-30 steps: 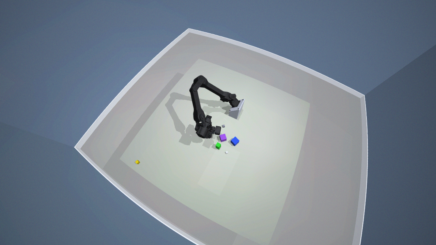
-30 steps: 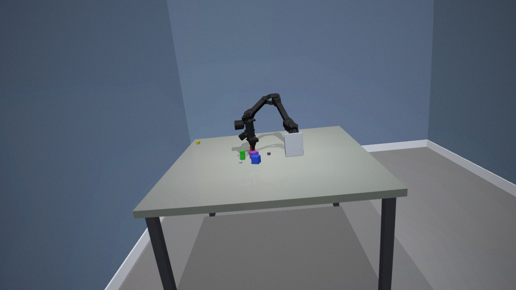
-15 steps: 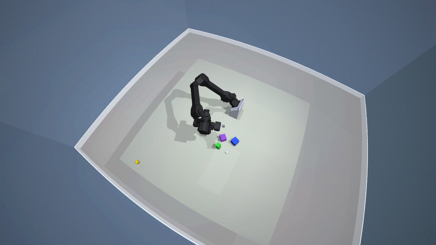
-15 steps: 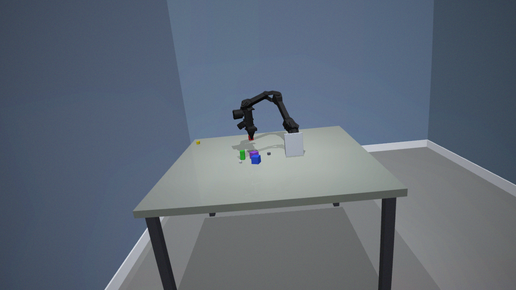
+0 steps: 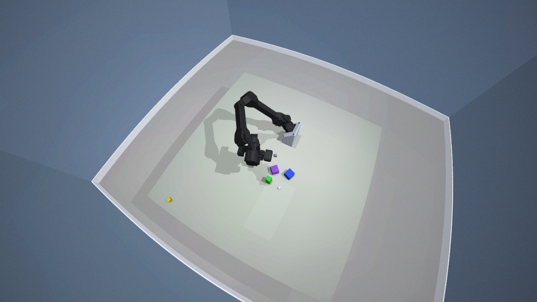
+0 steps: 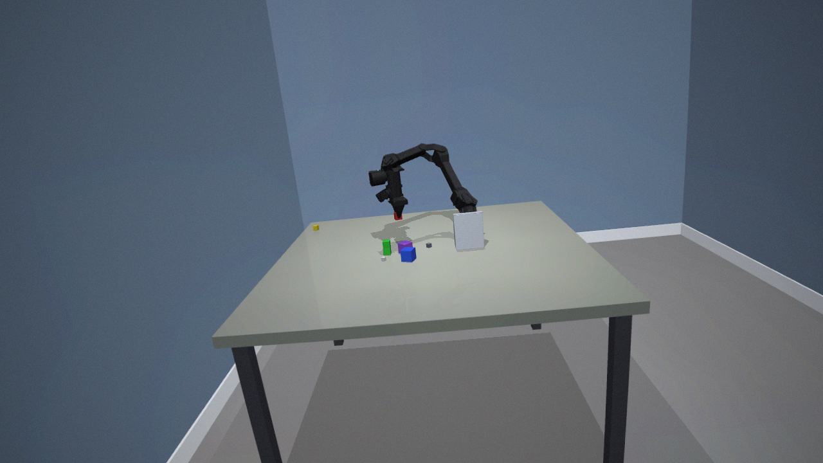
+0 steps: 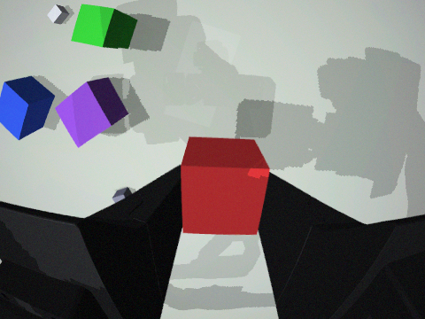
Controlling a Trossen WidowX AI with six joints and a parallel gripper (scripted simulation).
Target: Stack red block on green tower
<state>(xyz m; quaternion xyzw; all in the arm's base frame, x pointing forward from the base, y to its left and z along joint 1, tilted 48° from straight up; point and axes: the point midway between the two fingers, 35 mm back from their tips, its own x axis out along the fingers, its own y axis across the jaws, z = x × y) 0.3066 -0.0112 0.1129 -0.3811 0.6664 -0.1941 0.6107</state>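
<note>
Table (image 6: 517,287) is carrying everything; arm (image 6: 443,166) is arching over from its base by the white box (image 6: 469,230); gripper (image 7: 221,207) is hanging above the tabletop w/ fingers partly closed, clamping the red block (image 7: 223,186) in mid-air; blue cube (image 6: 408,254) and purple cube (image 6: 404,245) are sitting just beside each other; green tower (image 6: 386,247) is standing upright near them, apart from the gripper; tiny yellow cube (image 6: 315,227) is lying far off; no readable writing anywhere
</note>
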